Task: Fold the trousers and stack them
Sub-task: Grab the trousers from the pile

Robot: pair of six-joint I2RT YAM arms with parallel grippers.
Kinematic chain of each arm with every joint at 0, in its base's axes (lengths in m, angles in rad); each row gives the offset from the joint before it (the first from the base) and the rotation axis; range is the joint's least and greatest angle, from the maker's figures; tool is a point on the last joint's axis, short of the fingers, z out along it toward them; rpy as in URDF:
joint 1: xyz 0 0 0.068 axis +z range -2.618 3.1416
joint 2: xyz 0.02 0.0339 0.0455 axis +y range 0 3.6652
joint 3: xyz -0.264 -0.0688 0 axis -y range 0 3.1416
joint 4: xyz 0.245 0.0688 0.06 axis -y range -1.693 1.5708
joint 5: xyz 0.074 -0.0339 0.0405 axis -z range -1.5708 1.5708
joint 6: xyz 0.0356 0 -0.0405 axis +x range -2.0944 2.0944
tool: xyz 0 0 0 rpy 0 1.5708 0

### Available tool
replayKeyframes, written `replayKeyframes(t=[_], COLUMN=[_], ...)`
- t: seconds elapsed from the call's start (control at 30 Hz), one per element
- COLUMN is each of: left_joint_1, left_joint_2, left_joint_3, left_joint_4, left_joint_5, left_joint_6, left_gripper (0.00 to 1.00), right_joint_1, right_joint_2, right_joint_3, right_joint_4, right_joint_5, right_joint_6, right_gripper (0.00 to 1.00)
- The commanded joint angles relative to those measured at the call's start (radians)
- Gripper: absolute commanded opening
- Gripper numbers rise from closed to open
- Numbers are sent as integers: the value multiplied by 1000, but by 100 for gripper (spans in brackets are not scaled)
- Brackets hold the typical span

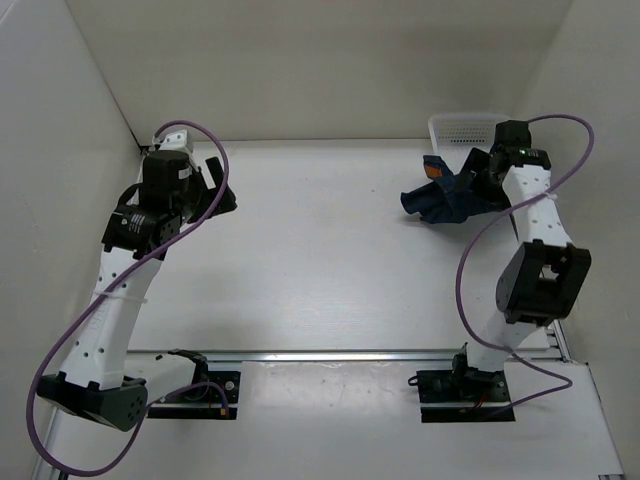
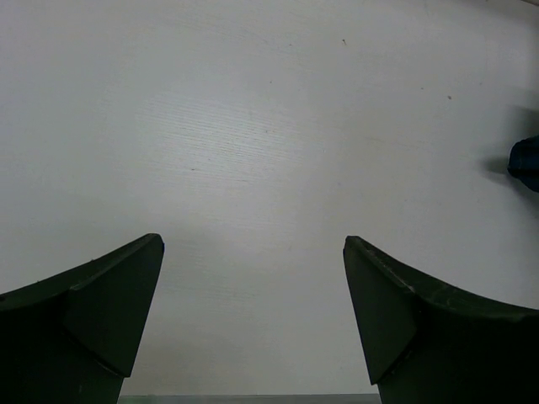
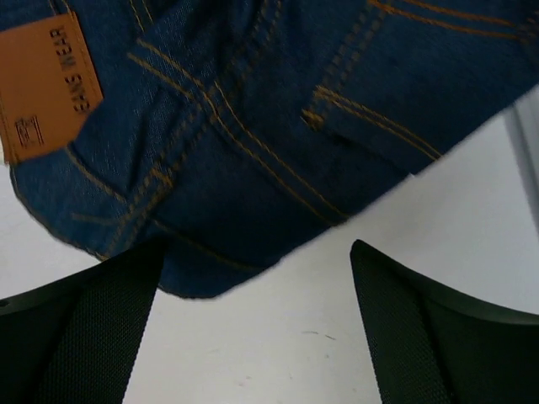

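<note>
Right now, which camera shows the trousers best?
Top external: the crumpled trousers show by the white basket, partly behind the right arm. Right wrist shows only close denim and the tan label; left wrist only a dark sliver at its right edge.

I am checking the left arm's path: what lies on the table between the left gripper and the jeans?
Nothing: in the top view, only bare white table separates the open left gripper from the crumpled jeans.
</note>
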Motion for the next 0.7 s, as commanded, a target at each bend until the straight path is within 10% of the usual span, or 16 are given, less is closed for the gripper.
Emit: replayKeyframes(t=[0.0, 0.17, 0.37, 0.67], left_joint_1=[-1, -1, -1, -1], left_joint_2=[-36, -36, -24, 13], left_joint_3=[-2, -2, 9, 29], left_joint_4=[-11, -20, -29, -40], left_joint_5=[23, 14, 4, 4], left_joint_6=[21, 21, 21, 11], left_gripper=[99, 99, 99, 99], right_joint_1=[2, 2, 2, 2], right_joint_2=[69, 119, 171, -21], right_joint_3=[104, 144, 212, 193], right_joint_4=[49, 49, 20, 46], right_joint_5=[-58, -75, -87, -76], right_joint_6=[9, 20, -1, -2], right_gripper=[94, 41, 2, 0])
